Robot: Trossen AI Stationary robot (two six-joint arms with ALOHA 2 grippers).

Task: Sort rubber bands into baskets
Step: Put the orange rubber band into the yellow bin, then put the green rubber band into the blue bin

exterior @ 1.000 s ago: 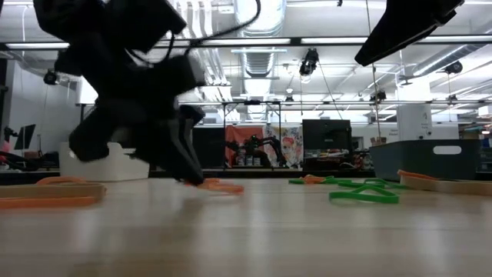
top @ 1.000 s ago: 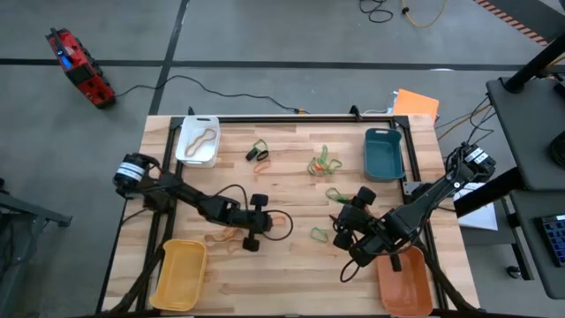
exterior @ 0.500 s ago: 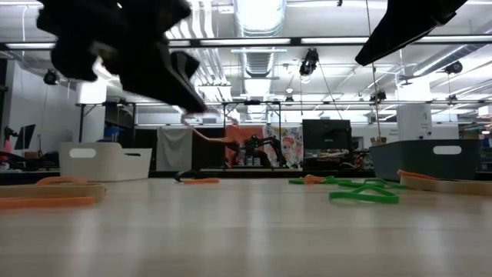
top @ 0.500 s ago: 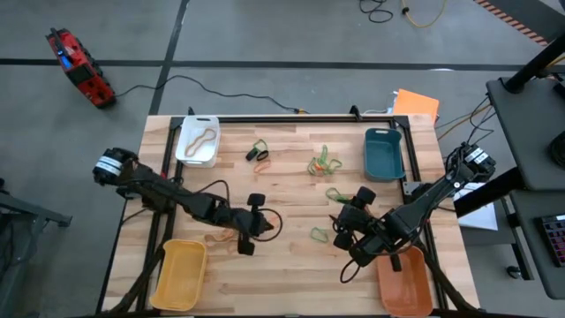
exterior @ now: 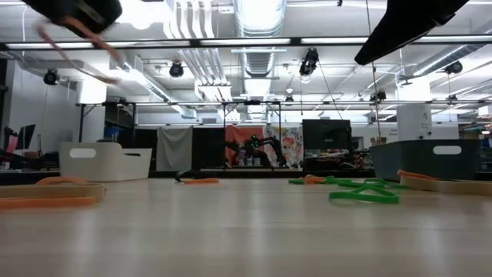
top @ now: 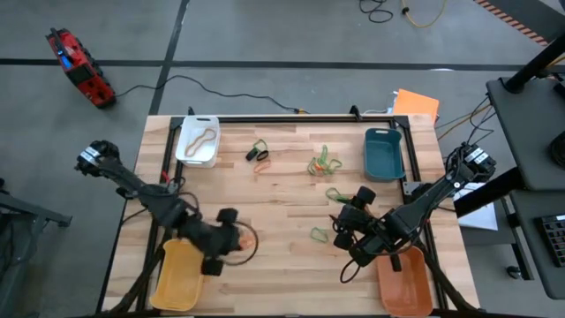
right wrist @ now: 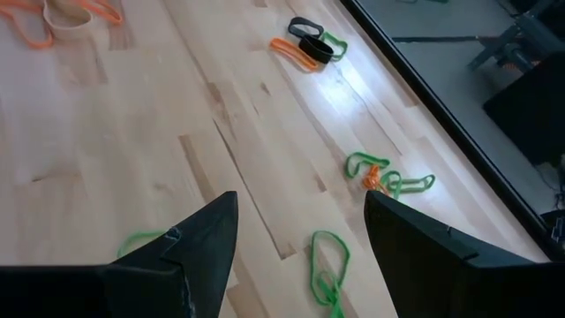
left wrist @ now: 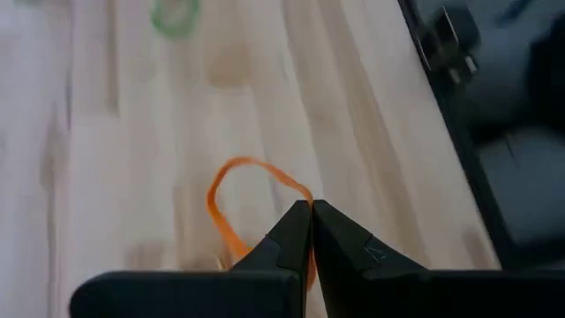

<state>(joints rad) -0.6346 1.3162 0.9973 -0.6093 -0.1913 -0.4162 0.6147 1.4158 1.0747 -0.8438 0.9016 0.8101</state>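
Baskets sit at the four corners of the wooden table (top: pixel 282 190) in the overhead view: the orange basket (top: pixel 408 283) at 4 o'clock, the yellow basket (top: pixel 179 274) at 8 o'clock, the teal basket (top: pixel 384 152) at 2 o'clock, and the white basket (top: pixel 198 141) at 10 o'clock with a tan band (top: pixel 199 139) inside it. The left gripper (top: pixel 237 244) hangs just beside the yellow basket, toward 3 o'clock of it, its fingers pressed together on an orange rubber band (left wrist: pixel 252 203) whose loop dangles over the wood. The right gripper (top: pixel 340 228) hovers near the orange basket, at its 10 o'clock, fingers spread apart and holding nothing, with a green band (top: pixel 319 234) just beside it. Loose rubber bands lie toward 12 o'clock: a green and orange tangle (top: pixel 322 162), and a black, green and orange cluster (top: pixel 259 153)
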